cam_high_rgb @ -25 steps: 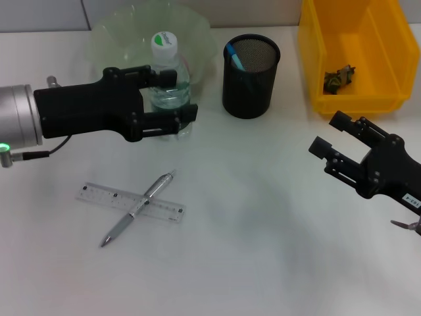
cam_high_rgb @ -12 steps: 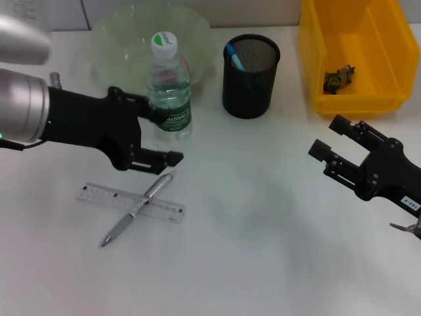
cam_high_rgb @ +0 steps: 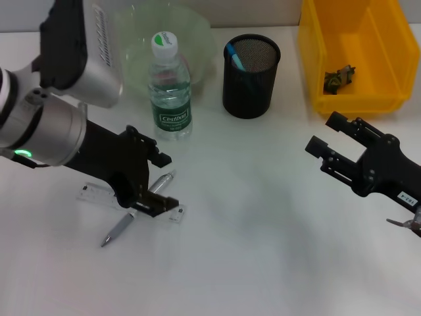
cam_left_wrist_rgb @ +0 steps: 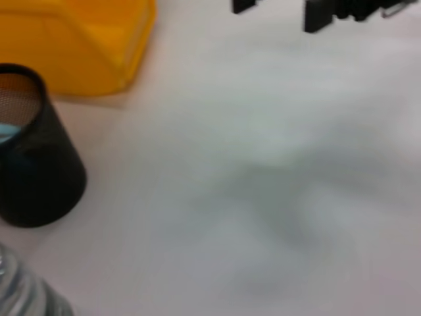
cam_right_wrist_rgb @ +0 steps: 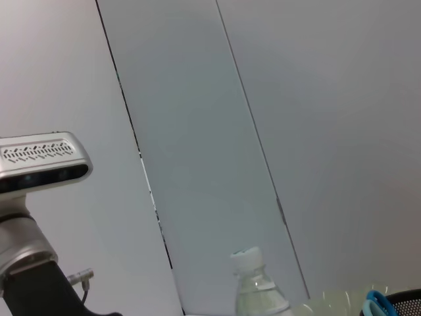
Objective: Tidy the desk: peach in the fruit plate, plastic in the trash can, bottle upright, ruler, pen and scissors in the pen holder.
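My left pincer (cam_high_rgb: 160, 182) hangs low over the white worktop (cam_high_rgb: 263, 250), right above the spot where the pen (cam_high_rgb: 135, 212) lies across the ruler (cam_high_rgb: 99, 195). Its two fingers are spread apart with nothing between them, one finger (cam_high_rgb: 156, 158) toward the bottle and the other down by the ruler's near edge. The pen's silver barrel passes between them and its tip pokes out toward me.

The bottle (cam_high_rgb: 170, 89) stands upright with its white cap on, just in front of the pale green fruit plate (cam_high_rgb: 197, 39) and well clear of my fingers. Beside it to my right sits the black mesh pen holder (cam_high_rgb: 250, 78), with something blue leaning inside. Further right is the yellow trash can (cam_high_rgb: 355, 52), holding a small dark crumpled piece (cam_high_rgb: 339, 77).

My right pincer (cam_high_rgb: 331, 135) hovers off on the right side, in front of the trash can, with its fingers parted and gripping nothing.

I cannot see the peach or the scissors clearly enough to place them.
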Controlling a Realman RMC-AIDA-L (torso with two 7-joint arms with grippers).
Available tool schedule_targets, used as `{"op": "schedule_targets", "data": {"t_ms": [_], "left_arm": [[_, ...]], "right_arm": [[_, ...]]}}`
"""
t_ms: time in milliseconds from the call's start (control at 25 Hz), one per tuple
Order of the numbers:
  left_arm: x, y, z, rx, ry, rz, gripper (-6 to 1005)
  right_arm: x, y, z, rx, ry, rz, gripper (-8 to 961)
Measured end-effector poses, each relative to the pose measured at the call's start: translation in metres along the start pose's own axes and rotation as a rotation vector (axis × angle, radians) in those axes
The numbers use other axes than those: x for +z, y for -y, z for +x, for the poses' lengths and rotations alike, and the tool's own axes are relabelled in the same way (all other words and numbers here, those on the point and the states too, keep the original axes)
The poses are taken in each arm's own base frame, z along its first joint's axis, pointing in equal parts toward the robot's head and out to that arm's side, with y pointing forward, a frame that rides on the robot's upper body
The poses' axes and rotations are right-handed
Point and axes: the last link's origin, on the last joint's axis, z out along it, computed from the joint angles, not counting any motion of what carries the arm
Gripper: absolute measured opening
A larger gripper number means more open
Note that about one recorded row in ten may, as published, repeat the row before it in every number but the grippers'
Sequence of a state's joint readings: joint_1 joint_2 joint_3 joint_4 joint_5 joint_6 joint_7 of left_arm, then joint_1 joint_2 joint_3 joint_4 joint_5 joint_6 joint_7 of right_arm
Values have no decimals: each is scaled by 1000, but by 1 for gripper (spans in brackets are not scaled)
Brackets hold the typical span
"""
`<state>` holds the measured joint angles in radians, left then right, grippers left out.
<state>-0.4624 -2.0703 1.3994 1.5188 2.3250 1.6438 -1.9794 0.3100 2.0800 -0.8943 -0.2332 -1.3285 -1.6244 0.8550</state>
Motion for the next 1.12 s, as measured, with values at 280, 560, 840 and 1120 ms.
{"op": "schedule_targets", "data": {"t_ms": [280, 560, 840, 1120], "left_arm": [[11, -6, 5, 64, 101, -14, 722], [25, -9, 14, 127, 173, -29, 721], [37, -8, 17, 147, 183, -35, 721], [50, -7, 15, 151, 197, -37, 721]], "right_arm": [[2, 0, 0, 1, 1, -3, 715], [7, -1, 0, 12, 7, -10, 715], [6, -3, 3, 28, 7, -3, 715], [3, -5, 6, 40, 0, 2, 715]]}}
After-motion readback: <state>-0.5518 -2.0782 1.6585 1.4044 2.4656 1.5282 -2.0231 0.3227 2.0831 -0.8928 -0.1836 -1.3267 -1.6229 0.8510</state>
